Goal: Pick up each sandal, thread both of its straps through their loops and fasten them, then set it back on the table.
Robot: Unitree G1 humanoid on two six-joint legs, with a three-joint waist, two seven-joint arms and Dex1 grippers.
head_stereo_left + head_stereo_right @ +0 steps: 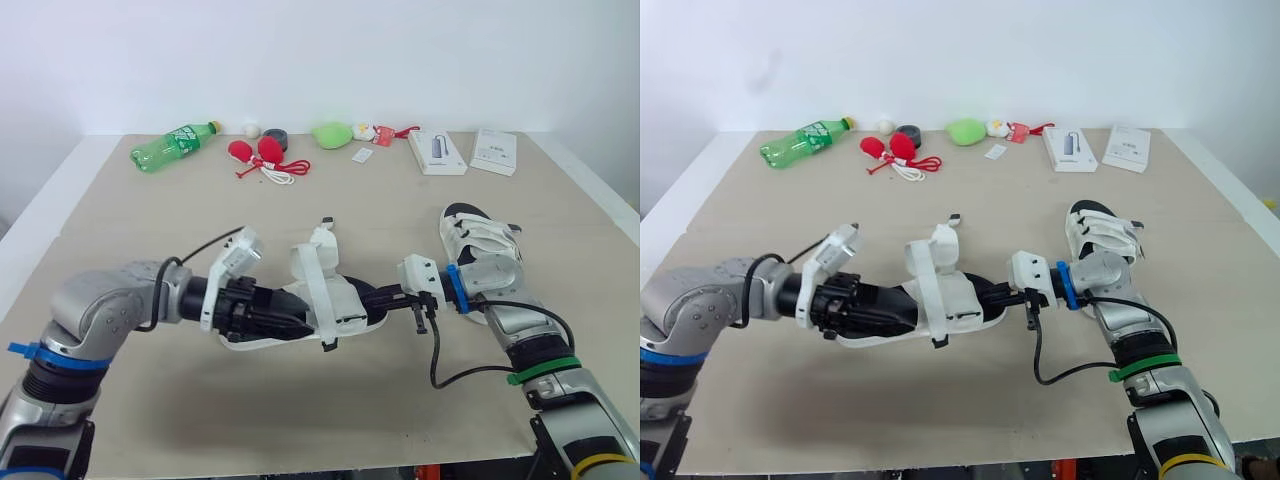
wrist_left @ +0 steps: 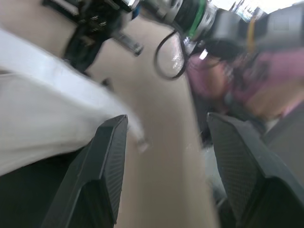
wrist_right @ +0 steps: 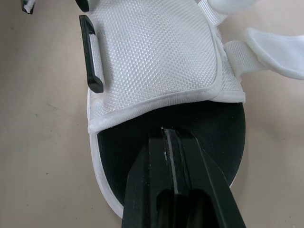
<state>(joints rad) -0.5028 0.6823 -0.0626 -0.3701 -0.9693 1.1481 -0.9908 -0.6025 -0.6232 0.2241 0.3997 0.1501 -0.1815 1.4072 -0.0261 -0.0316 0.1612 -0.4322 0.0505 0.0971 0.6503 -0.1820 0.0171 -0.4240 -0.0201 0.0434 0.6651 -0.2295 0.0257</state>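
My right gripper [image 3: 170, 135] is pinched shut on nothing, its tip over the black footbed at the toe of the open sandal [image 1: 345, 300]. My left gripper [image 2: 165, 124] is part open at the heel end, its fingers in the air above the sandal, gripping nothing. Neither secures the shoe, so a push from either side may skid it across the table [image 1: 150, 230], and the loose straps [image 1: 318, 255] could flop away from the loop [image 3: 90, 52].

Bright, even light; soft, faint shadows on the table [image 1: 300, 220].
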